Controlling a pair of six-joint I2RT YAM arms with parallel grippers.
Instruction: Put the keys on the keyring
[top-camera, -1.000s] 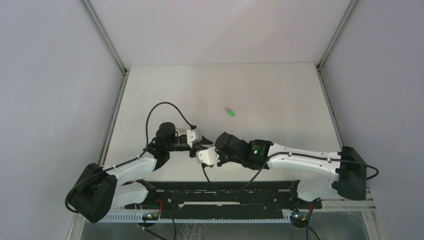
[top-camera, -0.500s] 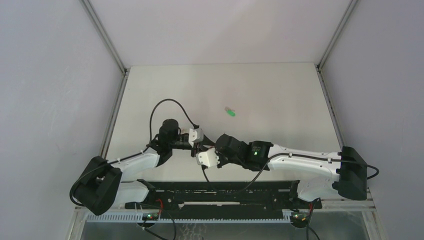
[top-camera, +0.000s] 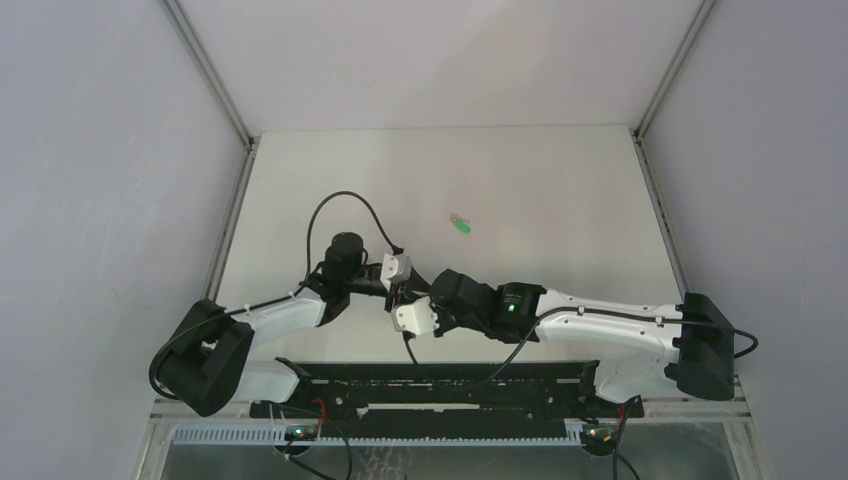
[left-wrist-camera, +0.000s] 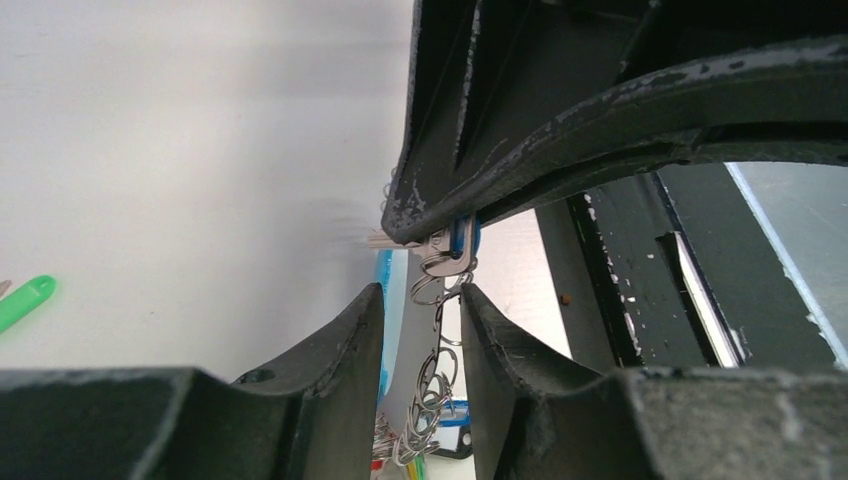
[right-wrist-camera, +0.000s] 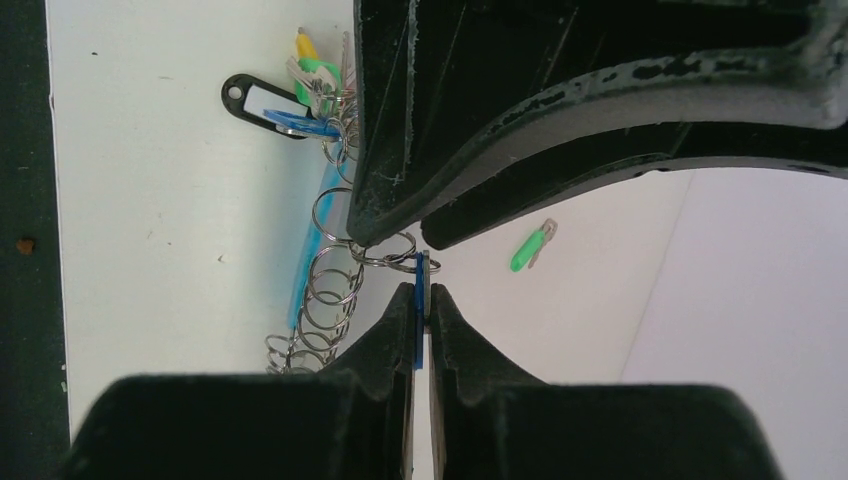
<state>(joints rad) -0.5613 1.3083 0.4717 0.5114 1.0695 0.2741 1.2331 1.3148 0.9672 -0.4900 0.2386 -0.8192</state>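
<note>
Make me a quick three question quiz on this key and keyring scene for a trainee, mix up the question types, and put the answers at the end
1. True or false: the green key lies on the table, apart from both grippers.
2. Multiple choice: the right gripper is shut on A) the blue key, B) the green key, C) nothing.
3. Short answer: in the left wrist view, what runs between the fingers of the left gripper?

Key: 1 true. 2 A. 3 a chain of small silver rings.
</note>
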